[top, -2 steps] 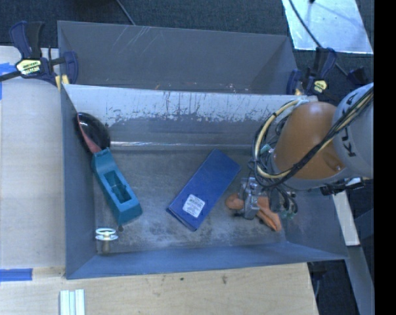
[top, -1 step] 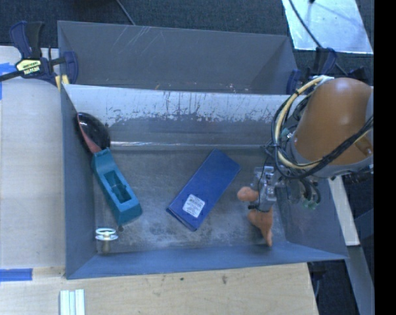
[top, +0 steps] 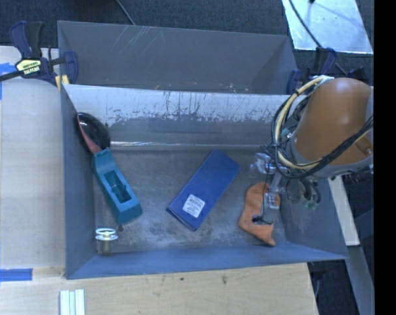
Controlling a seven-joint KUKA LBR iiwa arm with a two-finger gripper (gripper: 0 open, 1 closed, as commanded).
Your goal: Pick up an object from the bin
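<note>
Gripper (top: pixel 270 207) is hard to read. Cables, metal brackets & the orange wrist cover (top: pixel 332 120) crowd over it, so can't tell if it's set wide or narrow, or whether it grips anything. The arm comes in from the right of the blue box (top: pixel 204 189), w/ the wrist bent down into the bin's (top: pixel 184 258) right end. The tip is low at an orange thing (top: pixel 252 210); contact can't be made out.

The orange thing lies just right of the blue box, near the front wall. It looks soft & lumpy w/ an irregular outline, and gripper hardware covers its right part.

The blue box is flat, rectangular & matte, w/ a white label near its lower end, lying diagonally on the floor.

Left of the box, well apart, is a teal plastic piece (top: pixel 117 189), long w/ a rectangular recess, also diagonal. Touching its upper end, further left of the box, is a dark glossy rounded thing (top: pixel 91 132) w/ a reddish part; its kind is unclear. Lower left of the box sits a small shiny metal part (top: pixel 106 235).

The bin is grey metal w/ sloped walls, a scuffed floor & whitish streaks on the back wall.
</note>
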